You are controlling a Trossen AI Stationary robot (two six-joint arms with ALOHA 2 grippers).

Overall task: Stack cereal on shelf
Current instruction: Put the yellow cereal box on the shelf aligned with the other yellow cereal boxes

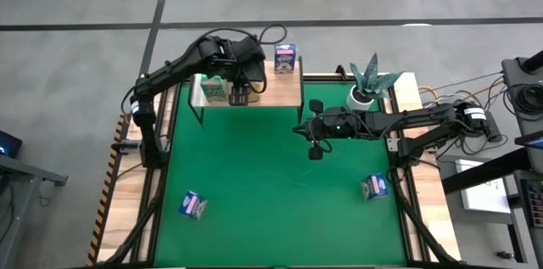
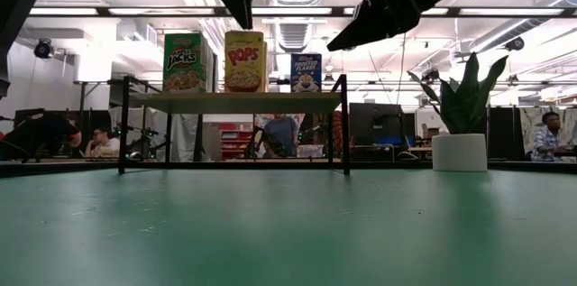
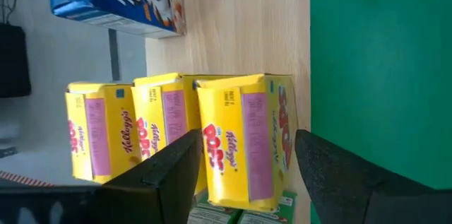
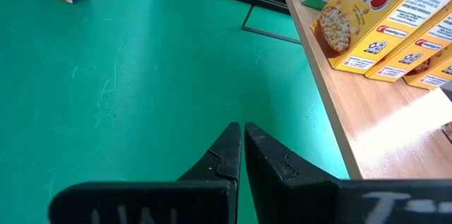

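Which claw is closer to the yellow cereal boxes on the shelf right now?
Left. The left claw hangs directly above the yellow cereal boxes on the shelf, open around the front one. The right claw is over the green mat, away from the shelf.

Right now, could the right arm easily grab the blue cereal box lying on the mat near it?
Probably yes: the blue box lies alone on open green mat, and the shut right gripper hovers nearby with nothing between them.
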